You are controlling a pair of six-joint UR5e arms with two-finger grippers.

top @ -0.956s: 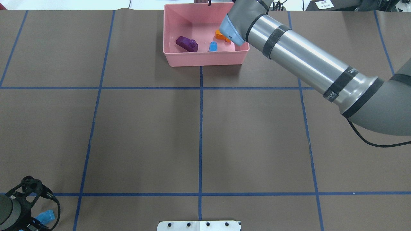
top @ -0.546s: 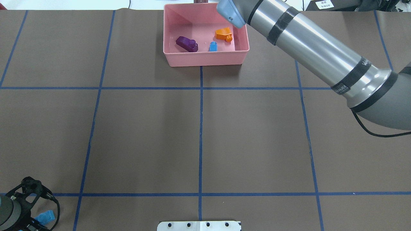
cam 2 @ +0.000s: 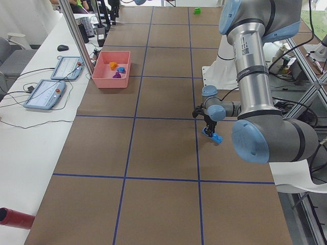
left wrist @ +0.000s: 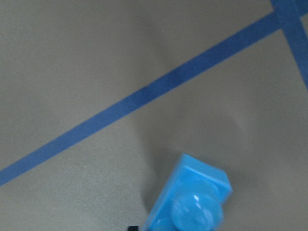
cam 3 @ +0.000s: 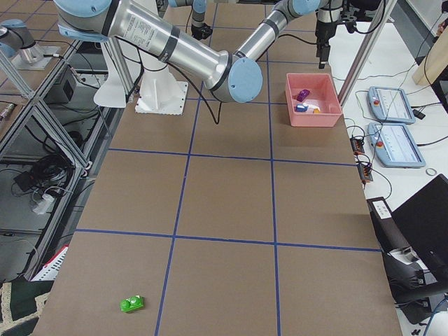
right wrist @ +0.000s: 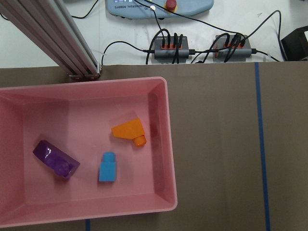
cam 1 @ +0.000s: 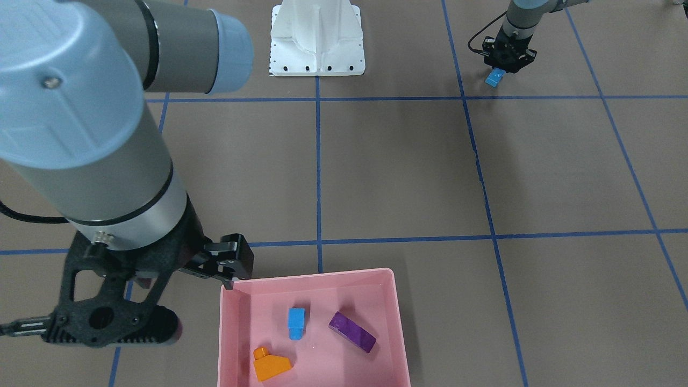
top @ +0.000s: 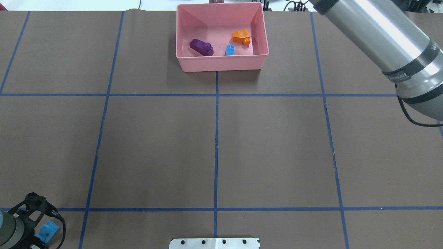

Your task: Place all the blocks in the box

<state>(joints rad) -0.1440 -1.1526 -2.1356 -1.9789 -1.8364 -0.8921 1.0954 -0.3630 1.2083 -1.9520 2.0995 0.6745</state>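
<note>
So from where I'm standing, three of the bricks are already sitting in the pink box (top: 221, 64), which is at the far edge of the table (top: 277, 145) from the robot, about in the middle. The purple brick (top: 201, 47) lies toward the robot's left side of it. The orange sloped brick (top: 241, 35) is over by the right wall, and the small blue brick (top: 229, 51) is between those two, close to the wall nearest the robot. None of the three touch each other.

The right gripper (cam 1: 229, 273) hangs up above the box's corner on the robot's right, on the side nearest the robot. Its wrist camera looks straight down into the box. Its fingers are spread, though only one black finger shows properly, and no brick shows at it.

The left gripper (cam 1: 501, 70) is way back near the robot's own edge of the table, partway to its left end and well apart from the box. It points down and is still closing on the long blue brick (cam 1: 494, 79), which sticks out tilted below the tips, right by a blue tape line.

The small green brick (cam 3: 131, 304) lies by itself on the table out at the robot's right end, a long way from the box and from both grippers
</note>
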